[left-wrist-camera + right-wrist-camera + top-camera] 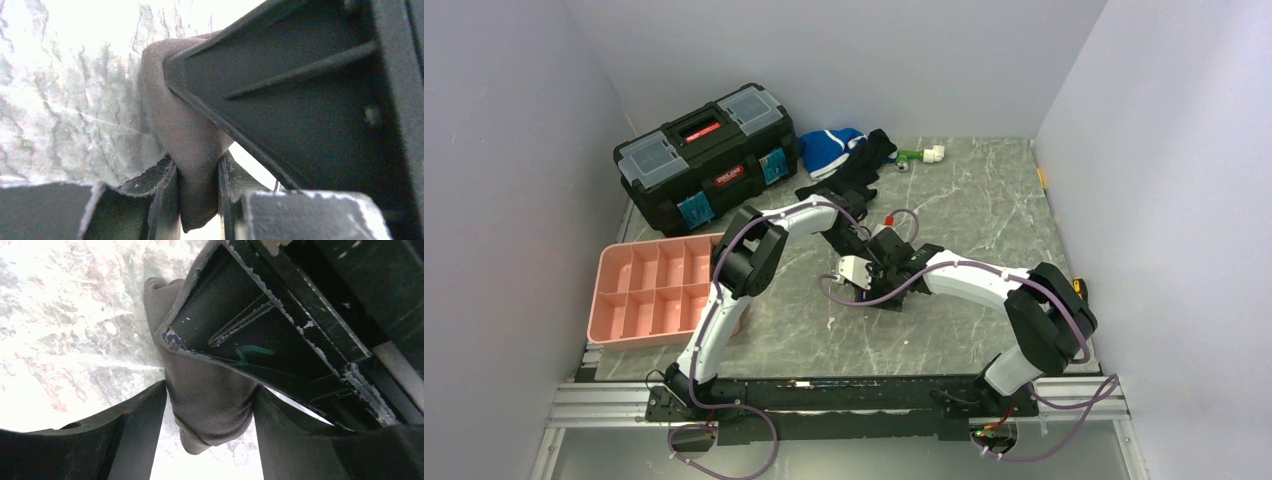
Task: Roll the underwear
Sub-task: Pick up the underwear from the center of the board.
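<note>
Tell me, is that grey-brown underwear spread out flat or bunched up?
Bunched up. Both wrist views show the underwear as a narrow, creased bundle rather than a flat sheet, with the left gripper pinching it.

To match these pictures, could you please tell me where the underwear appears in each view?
Top: mid-table, hidden where left gripper meets right gripper.
Left wrist: underwear centre, pinched in the left gripper.
Right wrist: underwear centre, between the right gripper's jaws.
Shared: the marble table.
</note>
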